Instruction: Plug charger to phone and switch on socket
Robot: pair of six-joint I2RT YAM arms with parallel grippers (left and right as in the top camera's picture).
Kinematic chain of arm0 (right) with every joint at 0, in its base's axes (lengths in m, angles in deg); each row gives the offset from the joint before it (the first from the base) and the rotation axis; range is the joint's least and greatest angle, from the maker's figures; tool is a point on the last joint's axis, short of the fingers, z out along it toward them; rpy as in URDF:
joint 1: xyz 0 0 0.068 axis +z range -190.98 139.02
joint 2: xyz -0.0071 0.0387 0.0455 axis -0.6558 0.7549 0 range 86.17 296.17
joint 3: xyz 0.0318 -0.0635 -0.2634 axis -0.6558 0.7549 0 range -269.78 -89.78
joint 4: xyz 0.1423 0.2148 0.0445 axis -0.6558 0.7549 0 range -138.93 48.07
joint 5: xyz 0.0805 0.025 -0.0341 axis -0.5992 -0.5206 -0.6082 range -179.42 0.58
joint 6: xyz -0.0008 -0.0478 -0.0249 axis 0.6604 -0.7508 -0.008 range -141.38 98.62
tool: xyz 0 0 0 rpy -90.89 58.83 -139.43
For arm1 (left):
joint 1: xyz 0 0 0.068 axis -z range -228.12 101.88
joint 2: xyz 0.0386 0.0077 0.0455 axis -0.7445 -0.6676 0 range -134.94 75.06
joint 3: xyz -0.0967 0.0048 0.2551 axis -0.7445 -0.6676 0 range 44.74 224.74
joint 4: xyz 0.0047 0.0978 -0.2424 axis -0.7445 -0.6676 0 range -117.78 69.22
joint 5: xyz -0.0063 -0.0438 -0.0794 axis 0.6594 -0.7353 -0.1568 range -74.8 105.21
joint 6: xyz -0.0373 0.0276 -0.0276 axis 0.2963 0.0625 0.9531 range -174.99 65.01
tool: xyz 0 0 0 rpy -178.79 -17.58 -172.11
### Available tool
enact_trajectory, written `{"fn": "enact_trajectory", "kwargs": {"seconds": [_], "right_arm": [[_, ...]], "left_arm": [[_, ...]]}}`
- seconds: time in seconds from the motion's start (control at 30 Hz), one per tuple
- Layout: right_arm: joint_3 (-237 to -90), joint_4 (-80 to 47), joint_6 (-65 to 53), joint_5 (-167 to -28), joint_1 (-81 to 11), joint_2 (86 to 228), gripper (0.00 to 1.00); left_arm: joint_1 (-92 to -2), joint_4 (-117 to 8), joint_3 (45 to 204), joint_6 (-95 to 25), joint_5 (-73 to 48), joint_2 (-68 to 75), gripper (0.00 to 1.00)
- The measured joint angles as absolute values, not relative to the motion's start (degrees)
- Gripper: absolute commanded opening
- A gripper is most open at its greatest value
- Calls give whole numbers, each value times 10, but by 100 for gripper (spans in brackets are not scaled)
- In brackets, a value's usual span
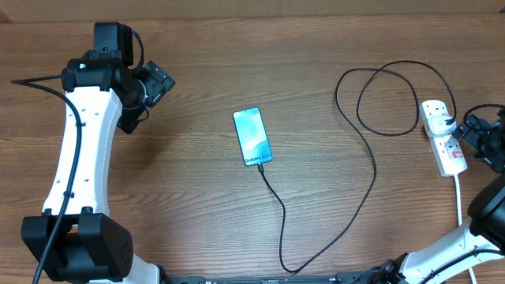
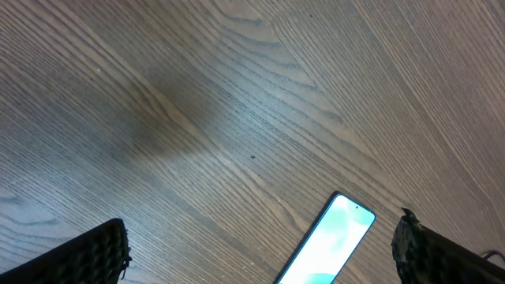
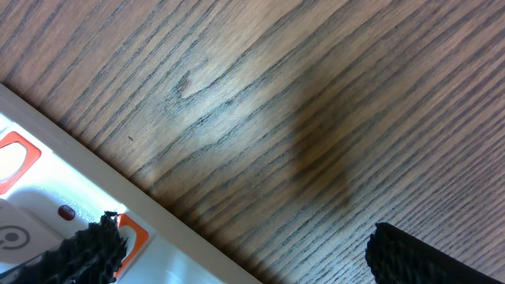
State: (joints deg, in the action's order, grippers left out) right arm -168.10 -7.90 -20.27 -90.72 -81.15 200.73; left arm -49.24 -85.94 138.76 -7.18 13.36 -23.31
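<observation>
1. The left tool (image 2: 260, 237) stands wide open over the bare tabletop (image 2: 197, 95), holding nothing. The phone (image 2: 327, 248) shows at the lower right of its view.
2. The right tool (image 3: 245, 230) is wide open and empty, with one finger (image 3: 79, 256) over the white power strip (image 3: 47, 205) at lower left.
3. Overhead, the phone lies screen up at centre frame.
4. The charger cable (image 1: 371, 181) meets the phone's lower end, loops at upper right, and reaches the power strip at the right edge.

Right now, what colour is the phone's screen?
The phone screen is light blue and white, best seen in the overhead view.
</observation>
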Motion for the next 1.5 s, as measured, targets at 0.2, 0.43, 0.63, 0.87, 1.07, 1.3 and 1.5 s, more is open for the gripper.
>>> {"fn": "enact_trajectory", "kwargs": {"seconds": [0.2, 0.43, 0.63, 0.87, 1.07, 1.3, 1.5], "right_arm": [[-1681, -78, -203, -919, -813, 2007, 100], [-1681, -73, -203, -929, -814, 2007, 100], [-1682, -63, -203, -935, -815, 2007, 100], [-1682, -63, -203, -935, -815, 2007, 99], [-1682, -62, -203, -935, -815, 2007, 99], [-1682, -54, -203, -937, -815, 2007, 99], [-1682, -40, -204, -943, -815, 2004, 99]], "left_arm": [[-492, -859, 1388, -72, 134, -233, 99], [-492, -859, 1388, -72, 134, -233, 100], [-492, -859, 1388, -72, 134, -233, 100], [-492, -859, 1388, -72, 134, -233, 99], [-492, -859, 1388, -72, 134, -233, 100], [-492, -859, 1388, -72, 134, -233, 100], [-492, -859, 1388, -72, 134, -233, 100]]}}
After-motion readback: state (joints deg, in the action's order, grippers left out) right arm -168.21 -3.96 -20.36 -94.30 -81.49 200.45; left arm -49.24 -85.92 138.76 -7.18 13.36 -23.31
